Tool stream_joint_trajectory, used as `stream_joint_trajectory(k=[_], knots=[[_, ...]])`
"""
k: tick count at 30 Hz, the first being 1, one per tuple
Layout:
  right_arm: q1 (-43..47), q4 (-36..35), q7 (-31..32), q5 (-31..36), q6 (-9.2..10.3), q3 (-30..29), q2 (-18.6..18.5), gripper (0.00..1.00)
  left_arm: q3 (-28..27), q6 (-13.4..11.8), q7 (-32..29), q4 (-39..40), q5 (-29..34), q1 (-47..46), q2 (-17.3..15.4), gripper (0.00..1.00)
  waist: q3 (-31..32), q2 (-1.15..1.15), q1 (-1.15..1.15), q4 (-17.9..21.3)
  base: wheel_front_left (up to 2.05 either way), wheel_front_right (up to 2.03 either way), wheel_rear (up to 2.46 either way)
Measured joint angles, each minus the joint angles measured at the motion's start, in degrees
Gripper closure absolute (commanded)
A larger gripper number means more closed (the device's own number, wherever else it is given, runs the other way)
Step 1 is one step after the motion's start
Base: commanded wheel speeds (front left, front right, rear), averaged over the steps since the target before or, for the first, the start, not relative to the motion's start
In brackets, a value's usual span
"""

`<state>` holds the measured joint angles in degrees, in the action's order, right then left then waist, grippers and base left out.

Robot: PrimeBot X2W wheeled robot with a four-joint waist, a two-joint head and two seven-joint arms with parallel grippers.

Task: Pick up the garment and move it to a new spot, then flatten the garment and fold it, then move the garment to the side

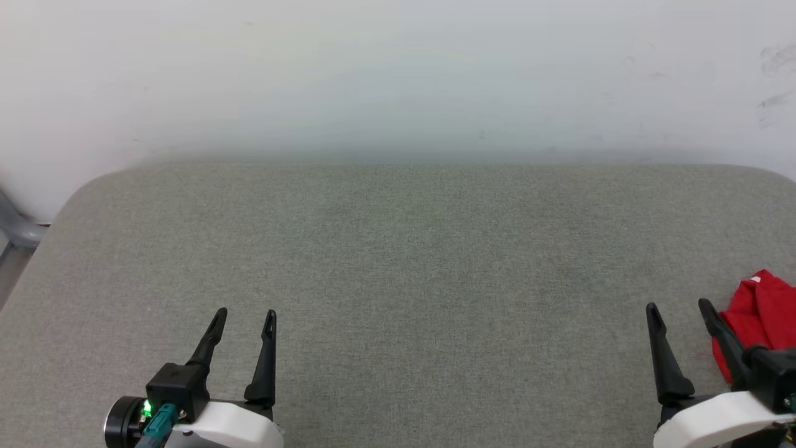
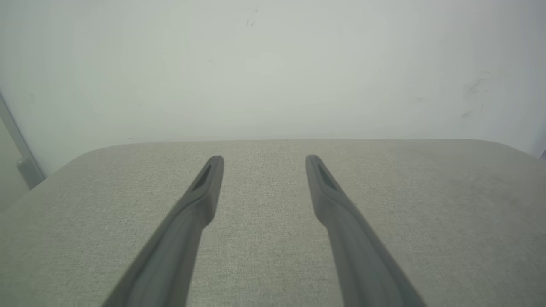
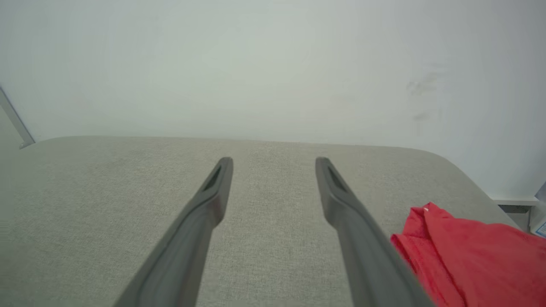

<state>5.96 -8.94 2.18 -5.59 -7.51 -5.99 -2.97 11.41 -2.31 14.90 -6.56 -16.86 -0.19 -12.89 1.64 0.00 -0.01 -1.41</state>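
A bunched red garment (image 1: pixel 763 314), judged soft and light, was seen just right of the right gripper (image 1: pixel 678 306), which was spread and empty, as was the left gripper (image 1: pixel 245 312). Its raised fold nearest the fingers would best be pinched.

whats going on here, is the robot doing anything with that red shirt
Nothing is being handled at this moment. The red garment lies bunched at the right edge of the grey padded table, just beside the right gripper. That gripper is open with nothing between its fingers. The left gripper is also open and empty, over the bare near-left part of the table. The shirt is not spread flat, so the flattening and folding look not yet done.
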Motion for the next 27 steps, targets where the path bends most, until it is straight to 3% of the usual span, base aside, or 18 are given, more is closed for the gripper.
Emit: stream_joint_trajectory(k=[26,27], knots=[[2.5,-3.03,2.66,-1.07,0.0,0.67,0.01,0.0,0.13,-0.4,0.02,-2.99,0.21,0.46,0.09,0.0,1.62,0.0,0.01,1.09,0.0,0.0,0.0],[2.51,-2.85,2.65,-1.08,0.0,0.74,0.01,1.0,0.16,-0.38,-0.03,-3.16,0.21,0.48,0.16,1.0,1.62,0.0,0.01,1.09,0.0,0.0,0.0]])
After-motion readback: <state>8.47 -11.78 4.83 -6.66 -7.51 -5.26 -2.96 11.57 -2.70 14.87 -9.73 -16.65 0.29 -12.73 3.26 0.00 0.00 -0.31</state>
